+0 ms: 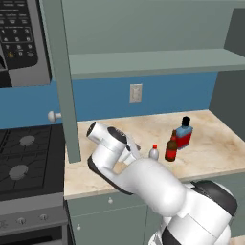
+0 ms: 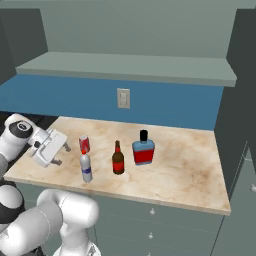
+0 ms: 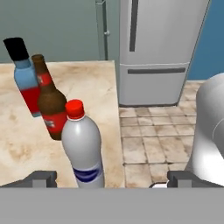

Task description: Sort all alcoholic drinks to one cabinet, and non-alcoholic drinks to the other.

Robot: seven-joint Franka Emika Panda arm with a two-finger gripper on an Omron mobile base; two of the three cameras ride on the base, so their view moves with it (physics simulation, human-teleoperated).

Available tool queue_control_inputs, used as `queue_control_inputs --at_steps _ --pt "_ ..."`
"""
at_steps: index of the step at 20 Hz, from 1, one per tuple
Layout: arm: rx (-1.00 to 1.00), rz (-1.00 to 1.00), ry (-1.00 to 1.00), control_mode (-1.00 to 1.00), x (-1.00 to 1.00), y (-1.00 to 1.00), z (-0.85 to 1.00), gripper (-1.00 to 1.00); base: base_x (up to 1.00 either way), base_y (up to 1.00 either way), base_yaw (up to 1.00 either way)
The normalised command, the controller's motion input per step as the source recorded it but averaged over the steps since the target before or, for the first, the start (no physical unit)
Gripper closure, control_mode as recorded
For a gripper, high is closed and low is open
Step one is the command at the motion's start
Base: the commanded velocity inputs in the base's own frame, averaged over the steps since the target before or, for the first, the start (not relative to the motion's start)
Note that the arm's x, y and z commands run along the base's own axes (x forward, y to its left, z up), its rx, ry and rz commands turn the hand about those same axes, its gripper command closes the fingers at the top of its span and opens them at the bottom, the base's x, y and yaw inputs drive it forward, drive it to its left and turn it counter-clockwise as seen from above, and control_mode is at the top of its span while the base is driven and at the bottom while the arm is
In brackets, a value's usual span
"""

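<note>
- The pincer is released, jaws spread wide, grasping nothing; in the hand view its two dark fingertips stand to either side of the white plastic bottle, which sits just ahead of them and nearer the left tip than the right.
- That bottle, red-capped with a blue label, is likely light, a little springy in the wall and smooth; I would take it around the straight body at or just above the label, not the tapering shoulder, where the pads could slide off.
- Just behind it from the pincer stands the brown beer bottle: glass, stiffer, heavier, breakable, and near enough to be knocked during a grasp; beyond that, the squat bottle with the black cap.
- The red soda can stands just behind the white bottle in the right base view, near the pincer; thin-walled, easily dented.
- All four stand upright on the marble counter.
- The arm is folded low over the counter's left end; the hand lies roughly level, aimed sideways along the counter at the drinks.
</note>
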Motion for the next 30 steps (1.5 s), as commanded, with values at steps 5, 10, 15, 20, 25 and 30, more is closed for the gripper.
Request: queue_control_inputs --at_steps 5,10,15,20,25,30 --pt "-0.01 0.00 0.07 -1.00 0.08 0.00 -0.12 -1.00 0.00 0.00 0.00" --pt "-0.01 0.00 0.08 -1.00 0.12 0.00 -0.06 -1.00 0.00 0.00 0.00" --pt "-0.02 0.00 0.08 -1.00 0.10 0.00 -0.05 -1.00 0.00 0.00 0.00" --pt "-0.01 0.01 0.07 -1.00 0.08 0.00 -0.07 -1.00 0.00 0.00 0.00" --pt "-0.01 0.02 0.05 -1.00 0.11 0.00 -0.09 -1.00 0.00 0.00 0.00" --pt "0.00 0.04 0.03 -1.00 0.10 0.00 -0.08 -1.00 0.00 0.00 0.00"
